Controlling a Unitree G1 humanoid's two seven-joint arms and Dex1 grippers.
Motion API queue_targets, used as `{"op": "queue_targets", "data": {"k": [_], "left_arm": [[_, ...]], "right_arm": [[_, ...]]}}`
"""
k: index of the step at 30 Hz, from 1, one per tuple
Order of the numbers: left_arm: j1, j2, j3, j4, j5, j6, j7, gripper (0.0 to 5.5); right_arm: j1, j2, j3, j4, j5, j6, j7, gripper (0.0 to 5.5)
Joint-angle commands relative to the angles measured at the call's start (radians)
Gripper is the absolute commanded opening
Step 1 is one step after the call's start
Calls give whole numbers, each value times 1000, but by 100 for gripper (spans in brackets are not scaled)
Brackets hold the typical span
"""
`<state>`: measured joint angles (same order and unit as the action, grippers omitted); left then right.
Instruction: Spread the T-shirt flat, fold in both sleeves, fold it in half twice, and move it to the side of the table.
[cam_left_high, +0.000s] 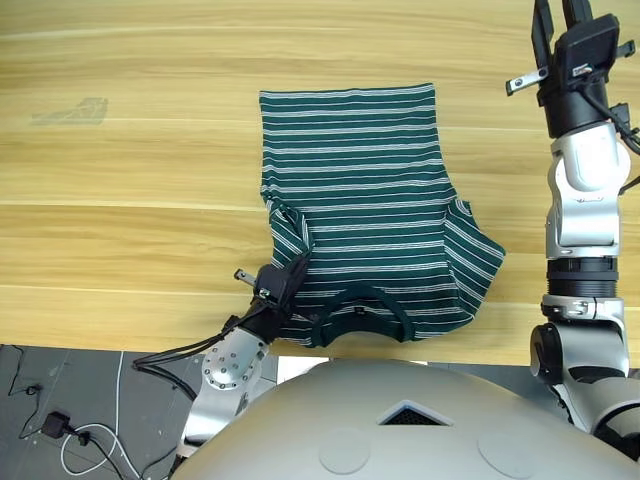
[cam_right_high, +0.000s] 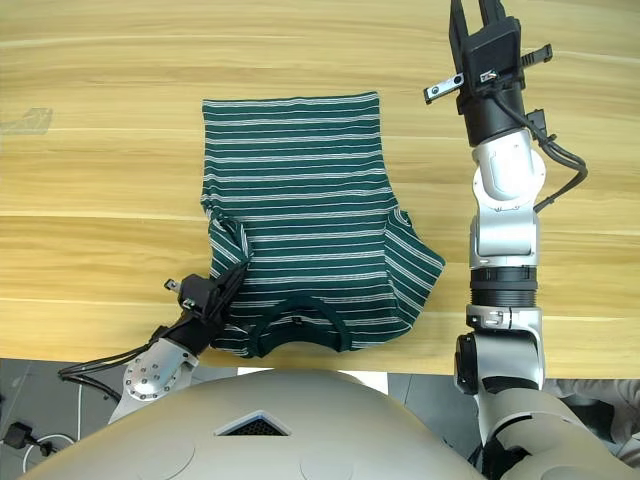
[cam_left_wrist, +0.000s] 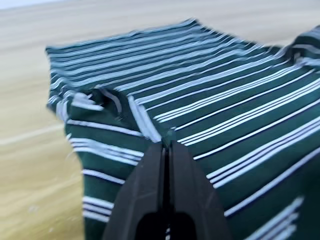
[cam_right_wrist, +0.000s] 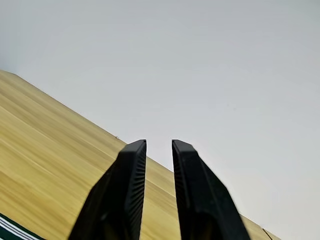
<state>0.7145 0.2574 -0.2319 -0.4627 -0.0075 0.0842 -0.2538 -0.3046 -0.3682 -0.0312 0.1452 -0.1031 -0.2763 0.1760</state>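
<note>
While a wide stretch of wooden table (cam_left_high: 120, 200) runs to the left of it and beyond its hem, the green striped T-shirt (cam_left_high: 370, 170) lies at the near edge, with its collar (cam_left_high: 362, 296) closest to that edge. The left gripper (cam_left_wrist: 166, 146) is pinched tight on fabric at the folded left sleeve (cam_left_high: 288, 228). The right gripper (cam_right_wrist: 159, 147), fingers slightly parted and holding nothing, hangs over the wood past the shirt's right side.

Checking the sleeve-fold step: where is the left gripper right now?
In the left eye view, the left gripper is shut on the T-shirt at its near-left edge, just below the bunched left sleeve and left of the collar.
</note>
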Motion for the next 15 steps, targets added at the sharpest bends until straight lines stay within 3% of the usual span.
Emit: {"op": "queue_targets", "data": {"k": [1, 10, 15], "left_arm": [[-3, 4, -4, -11, -2, 31, -3, 67], [37, 48, -58, -132, -269, 143, -185, 183], [46, 76, -42, -224, -496, 202, -279, 183]], "right_arm": [[25, -9, -14, -7, -2, -1, -1, 93], [76, -23, -38, -35, 57, 38, 54, 93], [218, -21, -115, -163, 409, 214, 270, 93]]}}
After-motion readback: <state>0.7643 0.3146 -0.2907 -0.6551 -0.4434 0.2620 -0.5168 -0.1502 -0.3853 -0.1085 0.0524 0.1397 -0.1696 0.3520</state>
